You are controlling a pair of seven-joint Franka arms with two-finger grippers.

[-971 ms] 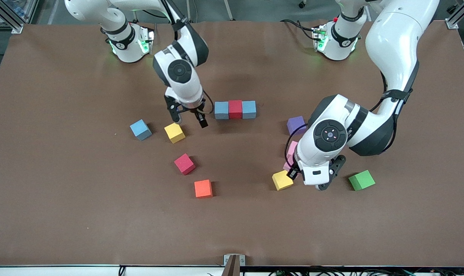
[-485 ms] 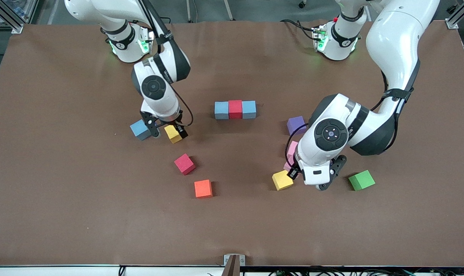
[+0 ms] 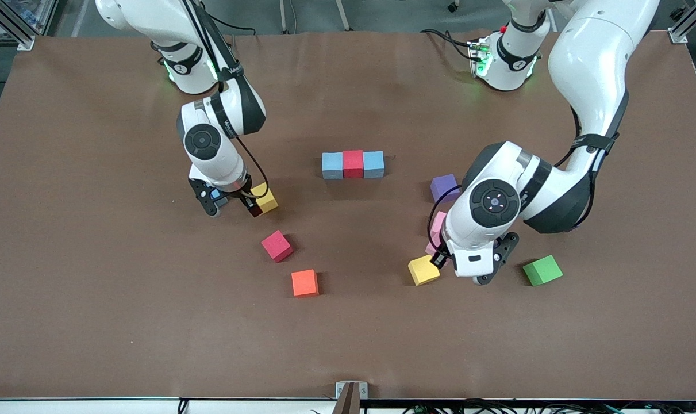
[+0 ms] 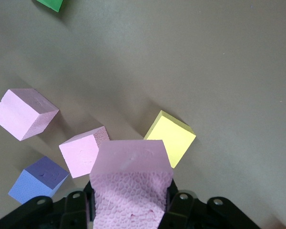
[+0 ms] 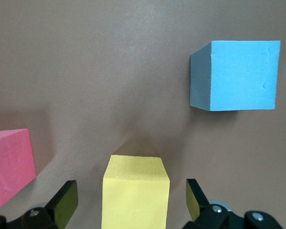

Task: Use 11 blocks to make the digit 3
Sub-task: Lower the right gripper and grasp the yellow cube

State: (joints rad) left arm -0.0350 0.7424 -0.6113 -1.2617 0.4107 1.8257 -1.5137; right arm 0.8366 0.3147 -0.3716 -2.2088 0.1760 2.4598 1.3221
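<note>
Right gripper (image 3: 231, 202) – jaws spread, straddling yellow block (image 3: 265, 198) beside blue block (image 5: 236, 74); off-centre closing could skew it. Left gripper (image 3: 461, 260) – clamped on pink block (image 4: 131, 183)

light: bright, even overhead | shadows: soft, short | focus: sharp

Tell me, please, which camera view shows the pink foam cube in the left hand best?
The left wrist view: the pink foam cube fills the foreground, clamped in the left hand. The front view hides it under that arm; the right wrist view misses it entirely.
</note>
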